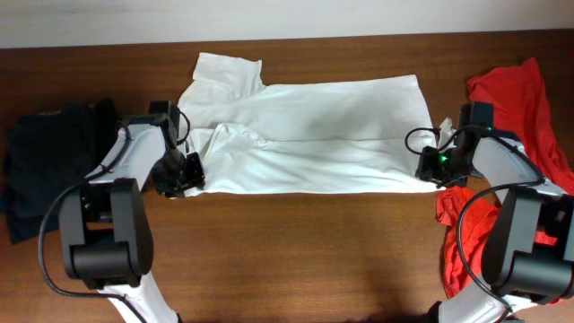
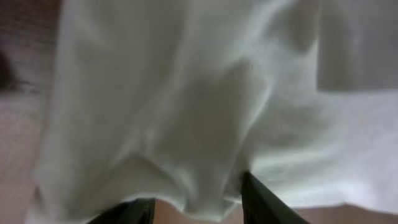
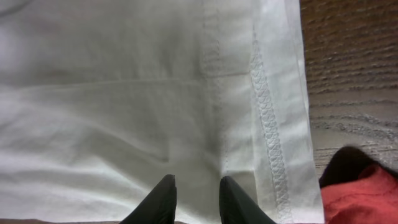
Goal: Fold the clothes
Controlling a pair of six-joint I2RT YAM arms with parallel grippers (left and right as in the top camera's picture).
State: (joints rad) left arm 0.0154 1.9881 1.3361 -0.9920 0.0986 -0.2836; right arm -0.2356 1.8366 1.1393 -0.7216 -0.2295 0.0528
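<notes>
- Brown wood table holds a white shirt in the middle.
- Its long side runs left to right, with the sleeve end left and the hem right.
- Left pincer pinches the shirt's near left corner.
- Right pincer is part open over its near right corner.

Brown wood-grain table

White arm links, black joints, cables, L hand, R hand.
</notes>
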